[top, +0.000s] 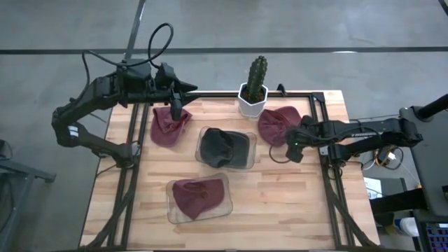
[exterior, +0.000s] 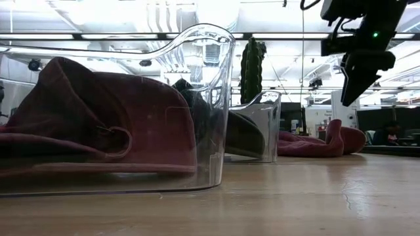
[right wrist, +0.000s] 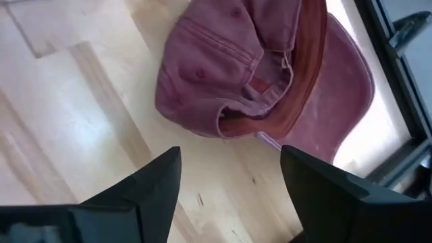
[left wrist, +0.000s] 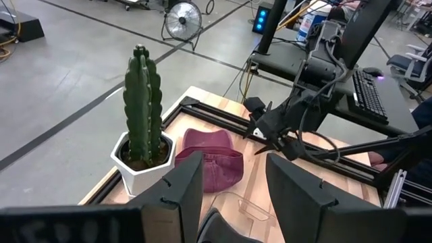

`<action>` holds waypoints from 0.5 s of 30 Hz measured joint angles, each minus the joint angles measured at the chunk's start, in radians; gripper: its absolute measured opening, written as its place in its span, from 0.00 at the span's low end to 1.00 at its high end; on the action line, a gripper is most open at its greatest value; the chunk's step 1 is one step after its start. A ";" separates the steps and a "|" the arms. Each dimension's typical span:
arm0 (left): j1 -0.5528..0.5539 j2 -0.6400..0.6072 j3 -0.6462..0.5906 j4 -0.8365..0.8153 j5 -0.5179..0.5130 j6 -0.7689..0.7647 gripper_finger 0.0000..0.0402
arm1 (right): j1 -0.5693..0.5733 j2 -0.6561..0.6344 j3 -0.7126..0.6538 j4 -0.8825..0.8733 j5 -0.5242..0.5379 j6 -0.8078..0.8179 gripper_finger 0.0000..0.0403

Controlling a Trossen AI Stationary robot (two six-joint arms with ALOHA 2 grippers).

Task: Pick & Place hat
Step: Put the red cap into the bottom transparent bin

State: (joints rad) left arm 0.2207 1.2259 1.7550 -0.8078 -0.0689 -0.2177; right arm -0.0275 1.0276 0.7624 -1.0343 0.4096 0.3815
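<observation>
The right claw (top: 297, 150) is hovering with its fingers spread wide and holding nothing. A crumpled maroon hat (top: 278, 125) is lying on the wooden counter (top: 280, 203) at about 11 o'clock from this claw, just beside it and not touching it. In the right wrist view the same hat (right wrist: 263, 67) is showing soft fabric folds and a stitched brim beyond the two dark fingertips. The right arm is reaching in from the 3 o'clock edge of the counter, stretched low and nearly level.

The left claw (top: 176, 110) is held nearly level over a second maroon hat (top: 168, 126) near the 10 o'clock corner, its fingers standing apart and empty.

A clear plastic bin (top: 227, 147) at the centre is holding a black hat (top: 217, 145). Another clear bin (top: 199, 199) at 6 o'clock is holding a third maroon hat (top: 198, 194). A green ribbed cactus (top: 257, 73) in a white faceted pot (top: 252, 103) is standing at 12 o'clock.
</observation>
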 joint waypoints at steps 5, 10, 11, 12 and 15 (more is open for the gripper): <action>0.000 0.000 -0.004 0.000 0.000 -0.001 0.38 | -0.014 0.071 0.000 -0.007 0.012 0.013 0.62; 0.000 0.000 -0.007 0.000 0.000 -0.003 0.38 | -0.048 0.167 0.000 -0.007 0.019 0.013 0.59; 0.000 0.000 -0.007 0.000 0.000 -0.003 0.38 | -0.056 0.186 0.000 -0.008 0.024 0.015 0.59; 0.000 0.000 -0.007 0.000 0.000 -0.003 0.38 | -0.063 0.205 0.000 -0.009 0.030 0.015 0.59; 0.000 0.000 -0.007 0.000 0.000 -0.003 0.38 | -0.085 0.264 0.000 -0.010 0.036 0.015 0.58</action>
State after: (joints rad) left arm 0.2207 1.2255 1.7477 -0.8082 -0.0688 -0.2207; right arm -0.1125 1.2914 0.7624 -1.0439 0.4454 0.3969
